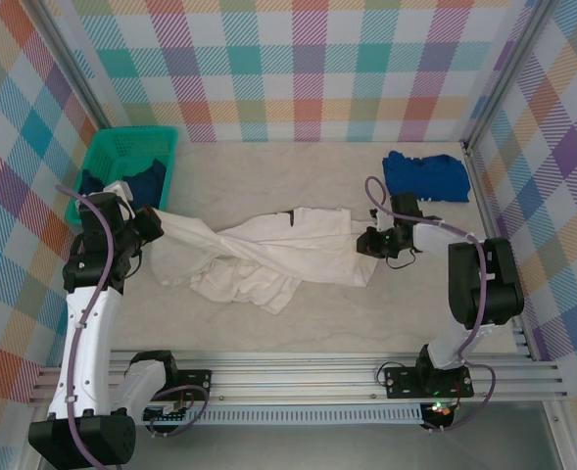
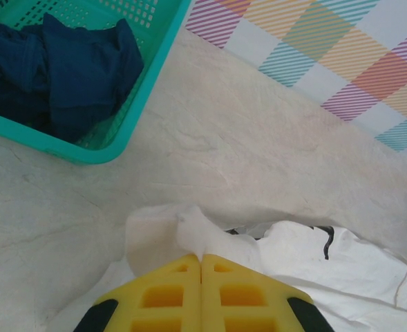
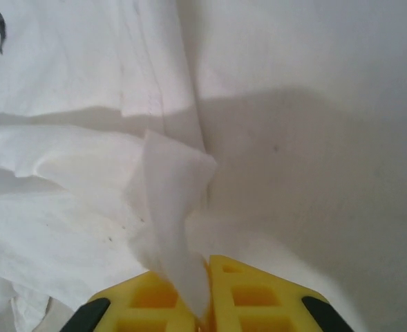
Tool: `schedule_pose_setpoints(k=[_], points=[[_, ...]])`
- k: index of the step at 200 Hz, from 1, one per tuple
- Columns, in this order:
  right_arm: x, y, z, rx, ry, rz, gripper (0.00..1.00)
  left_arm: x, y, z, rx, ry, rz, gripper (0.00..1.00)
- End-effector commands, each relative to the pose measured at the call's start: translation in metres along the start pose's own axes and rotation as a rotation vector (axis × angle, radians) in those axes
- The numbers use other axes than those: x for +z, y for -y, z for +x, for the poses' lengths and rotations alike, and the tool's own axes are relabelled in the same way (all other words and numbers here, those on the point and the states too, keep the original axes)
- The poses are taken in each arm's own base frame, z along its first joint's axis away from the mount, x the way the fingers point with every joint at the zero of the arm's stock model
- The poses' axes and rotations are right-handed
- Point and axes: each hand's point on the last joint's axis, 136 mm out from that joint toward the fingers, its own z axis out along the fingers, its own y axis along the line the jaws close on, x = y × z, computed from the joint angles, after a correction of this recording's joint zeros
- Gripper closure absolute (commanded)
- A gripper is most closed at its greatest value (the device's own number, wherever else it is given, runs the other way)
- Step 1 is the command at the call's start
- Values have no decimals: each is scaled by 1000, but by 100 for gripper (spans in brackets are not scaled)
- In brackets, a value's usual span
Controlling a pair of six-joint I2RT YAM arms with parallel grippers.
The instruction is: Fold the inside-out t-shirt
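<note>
Walled in on three sides by pastel plaid walls [image 1: 298,59]; found the pale, marbled desk [image 1: 298,171] running right up to them at the back and along both sides. Saw the inside-out t-shirt [image 1: 268,255] strung out as a twisted, rumpled band across the middle of the desk, left to right, with a loose fold sagging toward the near edge.

Found the left gripper [image 1: 149,227] closed tight on the shirt's left end, fingers meeting and a tuft of white cloth standing up just past their tips. Found the right gripper [image 1: 366,242] clamped on the shirt's right edge, with a thin flap of fabric pinched between fingers all but touching.

Noted a teal basket [image 1: 131,137] tucked into the back left corner against the wall, near the left gripper, with a navy garment [image 1: 151,181] heaped inside. Noted a blue folded shirt [image 1: 425,176] lying near the right wall, just behind the right gripper and apart from the white cloth.

Saw a broad stretch of bare desk behind the t-shirt, between basket and blue shirt. Saw a narrower bare strip in front, between the sagging fold and the metal rail [image 1: 317,377] at the near edge. Could not tell collar from hem in the bunched middle.
</note>
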Motion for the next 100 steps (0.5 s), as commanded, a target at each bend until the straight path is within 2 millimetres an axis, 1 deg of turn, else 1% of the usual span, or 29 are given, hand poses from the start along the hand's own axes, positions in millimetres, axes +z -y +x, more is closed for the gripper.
schedule_pose_setpoints(k=[1, 9, 25, 53, 63, 76, 100], points=[[-7, -9, -16, -49, 38, -6, 75, -1, 0, -9, 12, 34, 10, 100], [-5, -8, -16, -48, 33, -4, 71, -1, 0, -8, 12, 34, 8, 100], [-5, -10, -20, -55, 44, -16, 65, -1, 0, -8, 13, 33, 9, 100], [-4, -15, -25, -66, 44, -40, 60, -1, 1, -8, 13, 32, 12, 100], [-4, -16, -26, -68, 43, -41, 60, 0, 0, -8, 13, 32, 10, 100], [-3, -15, -25, -69, 37, -43, 63, -1, 0, -8, 14, 34, 7, 100], [0, -15, -24, -69, 29, -52, 72, -1, -1, -8, 15, 34, 6, 100]])
